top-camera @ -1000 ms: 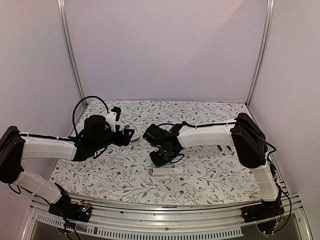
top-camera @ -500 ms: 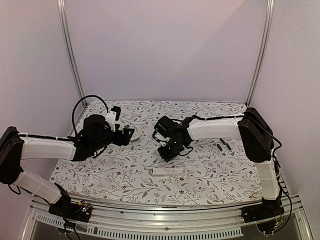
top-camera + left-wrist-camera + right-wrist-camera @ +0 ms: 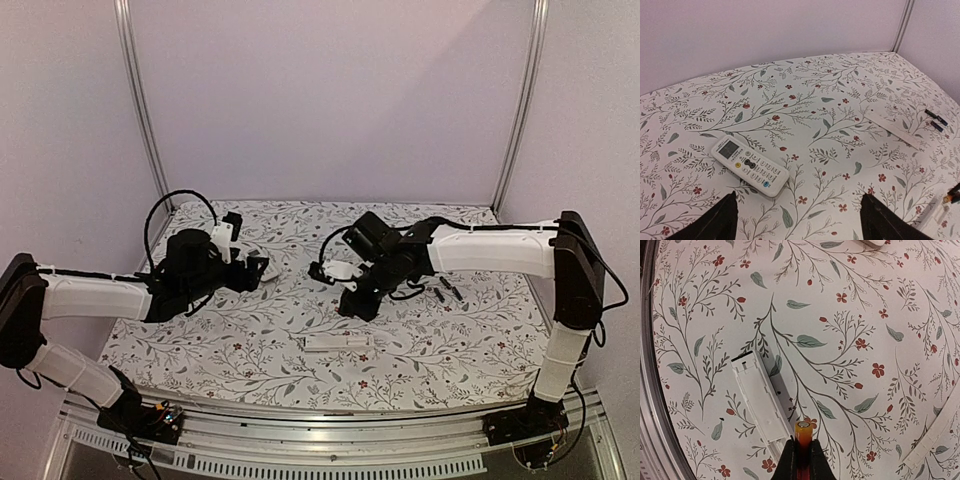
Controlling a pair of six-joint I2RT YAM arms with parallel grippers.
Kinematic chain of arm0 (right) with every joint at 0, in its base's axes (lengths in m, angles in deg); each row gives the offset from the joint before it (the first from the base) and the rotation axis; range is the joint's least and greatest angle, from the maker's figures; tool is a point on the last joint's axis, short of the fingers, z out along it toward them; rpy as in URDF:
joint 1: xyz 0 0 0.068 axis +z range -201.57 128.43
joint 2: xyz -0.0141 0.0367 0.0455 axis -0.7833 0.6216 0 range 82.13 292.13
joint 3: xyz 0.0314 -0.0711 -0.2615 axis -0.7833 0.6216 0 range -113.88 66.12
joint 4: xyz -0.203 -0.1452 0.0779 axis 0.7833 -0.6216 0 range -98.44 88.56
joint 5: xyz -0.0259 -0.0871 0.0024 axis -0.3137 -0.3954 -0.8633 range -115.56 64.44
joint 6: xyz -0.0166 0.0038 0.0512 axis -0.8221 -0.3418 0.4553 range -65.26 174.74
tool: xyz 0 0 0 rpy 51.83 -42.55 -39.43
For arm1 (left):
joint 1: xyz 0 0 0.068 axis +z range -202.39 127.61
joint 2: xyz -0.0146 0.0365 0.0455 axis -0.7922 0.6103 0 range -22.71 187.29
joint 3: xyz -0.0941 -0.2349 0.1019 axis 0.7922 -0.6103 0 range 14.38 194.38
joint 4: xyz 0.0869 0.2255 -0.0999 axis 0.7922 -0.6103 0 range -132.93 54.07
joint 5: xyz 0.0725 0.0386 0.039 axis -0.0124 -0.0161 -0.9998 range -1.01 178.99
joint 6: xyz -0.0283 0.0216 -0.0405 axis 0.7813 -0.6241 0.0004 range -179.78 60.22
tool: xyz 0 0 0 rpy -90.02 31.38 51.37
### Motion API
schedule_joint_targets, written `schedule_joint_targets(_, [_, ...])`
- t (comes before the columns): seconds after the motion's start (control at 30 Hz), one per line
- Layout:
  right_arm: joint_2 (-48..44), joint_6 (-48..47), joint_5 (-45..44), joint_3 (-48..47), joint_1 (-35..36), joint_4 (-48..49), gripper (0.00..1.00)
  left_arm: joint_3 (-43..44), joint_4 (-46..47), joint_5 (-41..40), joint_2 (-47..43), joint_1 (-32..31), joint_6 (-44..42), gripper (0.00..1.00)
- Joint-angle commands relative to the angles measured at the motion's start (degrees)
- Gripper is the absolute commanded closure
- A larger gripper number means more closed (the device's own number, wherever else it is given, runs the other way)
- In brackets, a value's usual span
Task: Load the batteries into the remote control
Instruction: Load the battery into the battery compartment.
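Early days: my right end effector (image 3: 801, 457) is clamped on one battery (image 3: 803, 432), held off the tabletop (image 3: 850, 315). My left end effector (image 3: 800, 222) is wide open near the remote (image 3: 750, 165), which lies buttons-up. Spare batteries (image 3: 446, 291) sit loose. Nothing's loaded yet, I reckon.

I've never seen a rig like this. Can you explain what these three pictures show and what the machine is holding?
Two robot arms, white with black joints, are bolted at the near edge of a table covered with a flowered cloth. The wide picture looks down from above and behind them. The other two pictures come from a camera on each wrist, with that arm's own fingers at the bottom edge. The left gripper is open and empty, and a white remote control lies buttons up in front of it. The right gripper is shut on one battery, near a long narrow white part that I cannot identify. Spare batteries lie further right.
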Motion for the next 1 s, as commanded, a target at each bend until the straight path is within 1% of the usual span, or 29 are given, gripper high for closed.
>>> schedule_joint_targets(0.0, [0.8, -7.9, -1.1, 1.5, 0.3, -2.2, 1.0, -0.3, 1.1, 0.3, -0.7, 0.2, -0.7, 0.16])
schedule_joint_targets(0.23, [1.3, -10.8, -1.4, 5.5, 2.6, 0.2, 1.0, -0.2, 1.1, 0.3, -0.4, 0.2, -0.8, 0.16])
schedule_joint_targets(0.4, [1.0, -12.3, -2.3, 7.5, 2.9, 1.2, 1.0, -0.2, 1.1, 0.5, 0.1, 0.2, -0.8, 0.16])
schedule_joint_targets(0.6, [2.1, -13.8, -5.2, 7.5, 2.9, 2.6, 1.0, -0.1, 0.9, 0.3, 0.2, 0.2, -0.8, 0.16])
schedule_joint_targets(0.83, [2.6, -16.1, -6.1, 7.9, 3.4, 2.0, 1.0, -0.1, 1.0, 0.3, 0.1, 0.2, -1.0, 0.16])
schedule_joint_targets(0.97, [1.1, -16.8, -6.0, 9.1, 3.7, 2.4, 1.0, 0.0, 1.0, 0.3, 0.3, 0.2, -1.0, 0.16])
